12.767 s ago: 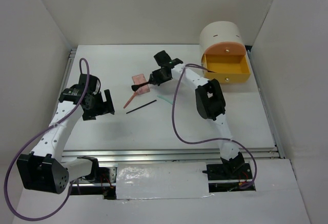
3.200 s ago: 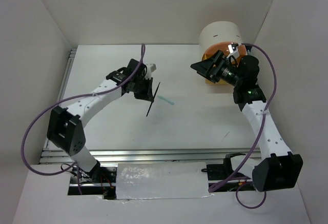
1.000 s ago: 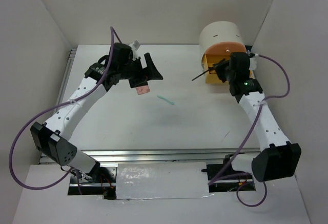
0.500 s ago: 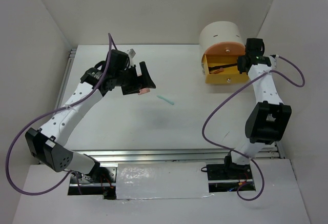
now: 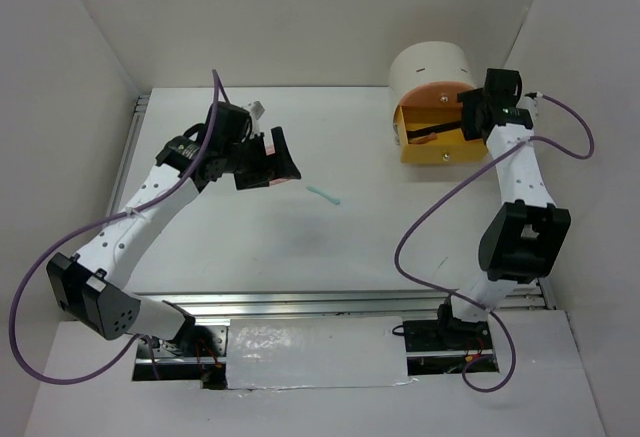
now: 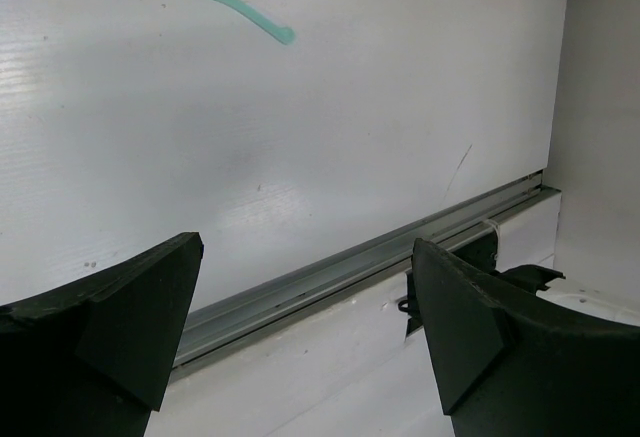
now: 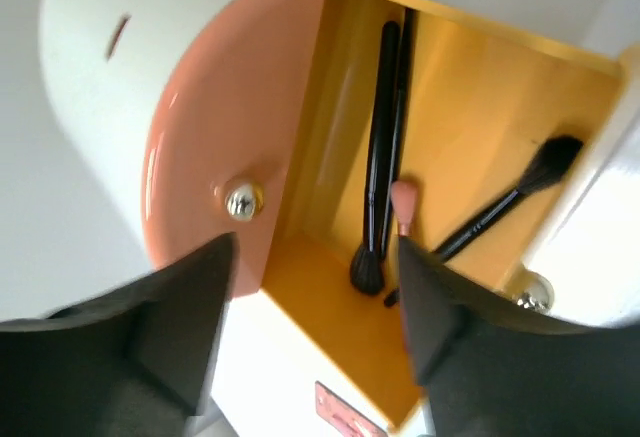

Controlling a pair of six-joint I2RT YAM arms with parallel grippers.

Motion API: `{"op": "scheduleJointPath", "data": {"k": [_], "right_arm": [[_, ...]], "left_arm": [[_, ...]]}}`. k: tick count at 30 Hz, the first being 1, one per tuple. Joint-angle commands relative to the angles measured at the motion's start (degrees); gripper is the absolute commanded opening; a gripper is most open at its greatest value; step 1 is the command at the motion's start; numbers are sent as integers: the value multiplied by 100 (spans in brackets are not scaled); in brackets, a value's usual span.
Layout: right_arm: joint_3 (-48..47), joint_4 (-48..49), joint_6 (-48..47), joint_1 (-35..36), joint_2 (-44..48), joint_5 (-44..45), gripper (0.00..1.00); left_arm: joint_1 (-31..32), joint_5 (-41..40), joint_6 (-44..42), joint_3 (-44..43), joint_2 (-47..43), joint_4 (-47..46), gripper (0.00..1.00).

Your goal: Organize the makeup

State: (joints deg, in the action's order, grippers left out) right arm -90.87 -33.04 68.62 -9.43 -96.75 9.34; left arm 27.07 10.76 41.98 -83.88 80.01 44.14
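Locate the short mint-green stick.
Top view: the short mint-green stick lies on the white table between the left gripper and the open yellow drawer, nearer the gripper.

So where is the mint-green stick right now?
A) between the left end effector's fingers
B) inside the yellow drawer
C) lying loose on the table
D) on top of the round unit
C: the mint-green stick lies alone on the white table, with nothing gripping it; the yellow drawer shows brushes and a pink stick.

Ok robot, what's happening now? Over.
Left gripper open, right gripper open. Brushes in drawer. Mint stick loose on table, nothing blocking it.
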Motion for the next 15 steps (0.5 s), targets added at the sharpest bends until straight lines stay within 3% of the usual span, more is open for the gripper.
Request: {"op": "scheduleJointPath", "data": {"k": [1,3,4,5,11,15], "right_arm": [[445,454,-270,-50,840,6,68],[1279,701,-288,-76,1455,24,40],[1535,841,-288,-76,1640,24,13],[1981,843,-288,-85,1920,24,1],[3467,1122,-402,-296,2345,-317,0],[4173,3184,-902,-533,2100,-1749,0]], "left_arm": [[-9,110,-119,3,-73,-169,99],[-18,58,-128,47,-82,-160,99],[-18,57,-137,73,-82,-169,99],[-18,49,-137,125,-108,-178,99],[-18,49,-172,337,-196,-204,99],[-18,-22,-242,425,-240,-186,99]]}}
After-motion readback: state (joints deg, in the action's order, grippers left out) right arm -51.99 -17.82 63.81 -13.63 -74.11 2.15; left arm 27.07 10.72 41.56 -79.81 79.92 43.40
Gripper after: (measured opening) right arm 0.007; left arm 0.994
